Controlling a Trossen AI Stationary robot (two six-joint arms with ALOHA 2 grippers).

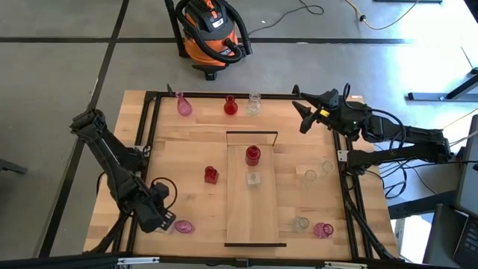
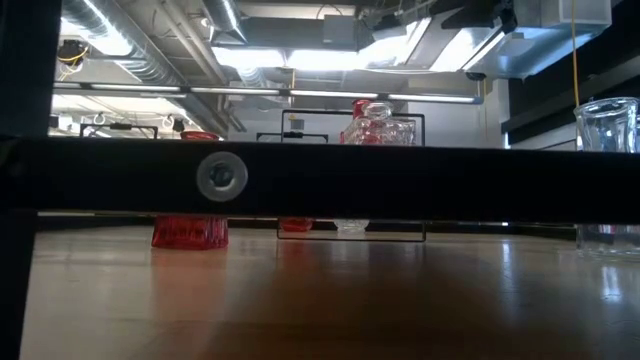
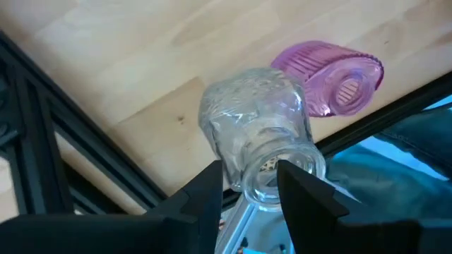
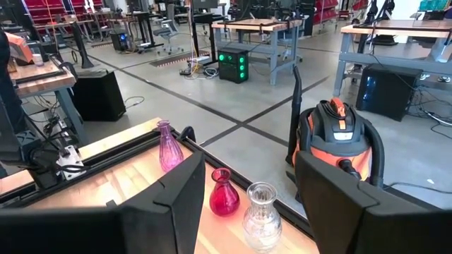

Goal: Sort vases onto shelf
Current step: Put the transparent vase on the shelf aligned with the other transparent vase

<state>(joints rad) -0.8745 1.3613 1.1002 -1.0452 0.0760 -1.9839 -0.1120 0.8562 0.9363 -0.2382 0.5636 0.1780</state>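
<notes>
My left gripper (image 1: 167,220) (image 3: 248,185) is at the table's near left corner, part open over a clear glass vase (image 3: 254,120). A pink vase (image 3: 328,83) (image 1: 184,226) stands upright just beyond it. The shelf (image 1: 255,213) lies in the table's middle, carrying a red vase (image 1: 253,155) and a small clear vase (image 1: 253,178). Another red vase (image 1: 211,175) stands on the table left of the shelf. Pink (image 1: 184,105), red (image 1: 231,105) and clear (image 1: 254,103) vases stand along the far edge. My right gripper (image 1: 302,109) (image 4: 248,176) hovers open at the far right, touching nothing. My left gripper is part open at the clear vase's mouth, one finger (image 3: 205,194) on each side. The vase's body points away from the fingers, toward the pink vase. It rests on the table.
Clear vases (image 1: 310,175) (image 1: 327,166) (image 1: 301,223) and a pink one (image 1: 323,229) stand right of the shelf. A black frame (image 1: 149,127) runs around the table. An orange vacuum (image 1: 213,33) sits on the floor beyond. In the low view a black bar (image 2: 320,178) blocks much of the sight.
</notes>
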